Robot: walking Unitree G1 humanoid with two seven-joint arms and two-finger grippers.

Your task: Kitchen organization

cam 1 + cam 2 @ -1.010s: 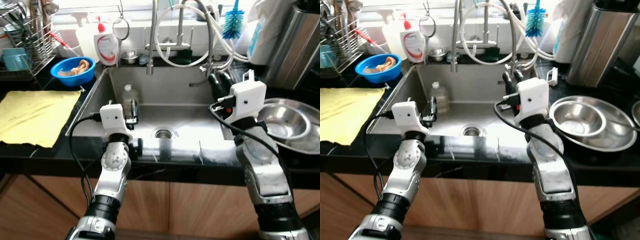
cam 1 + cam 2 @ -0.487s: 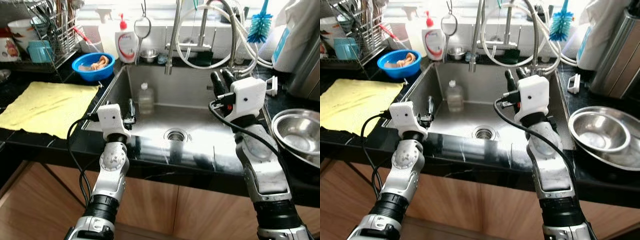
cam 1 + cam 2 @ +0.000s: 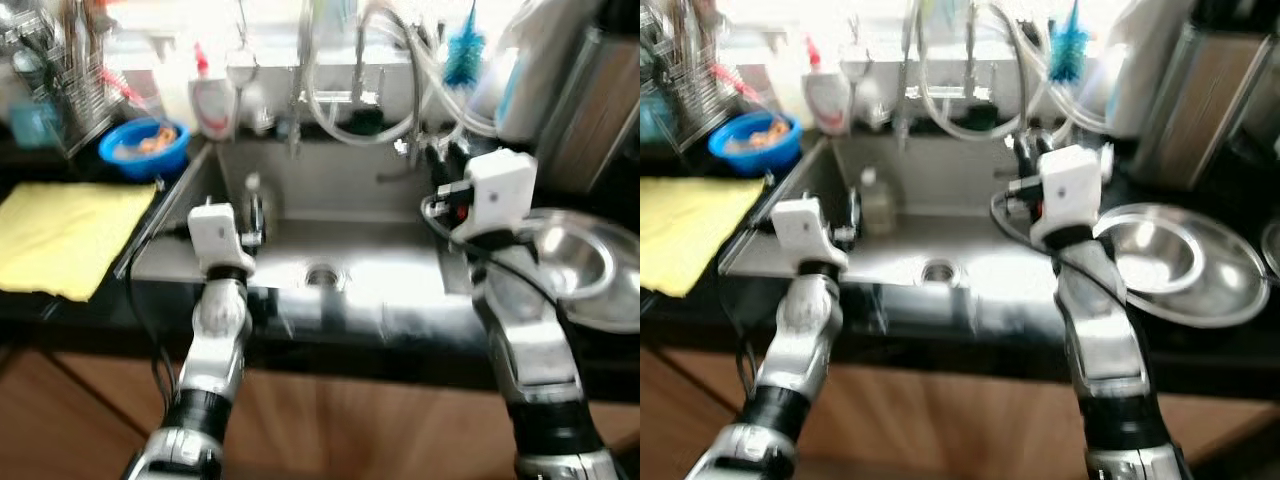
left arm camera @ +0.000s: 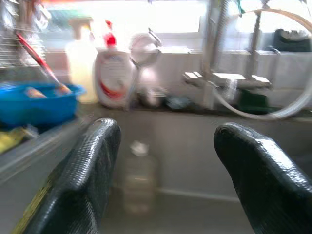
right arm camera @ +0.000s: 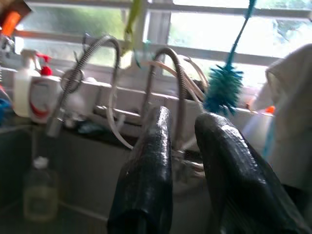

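Lining up at the sink, nothing in hand yet.

I've got both arms raised over the sink point(image 3: 330, 235) front edge, picture blurred. My left gripper point(image 4: 163, 175) has its fingers spread wide and empty, aimed at the small clear bottle point(image 4: 138, 183) standing on the sink floor near the left wall; that looks like my first pick. My right gripper point(image 5: 187, 175) shows a narrow gap, holding nothing, pointing toward the faucet hoses point(image 5: 165, 83) and the blue brush point(image 5: 222, 90). Next I'd reach the left arm down and forward, keeping off the sink wall. Open room lies on the yellow cloth point(image 3: 65, 235) to my left; steel bowls point(image 3: 580, 265) crowd the right counter.
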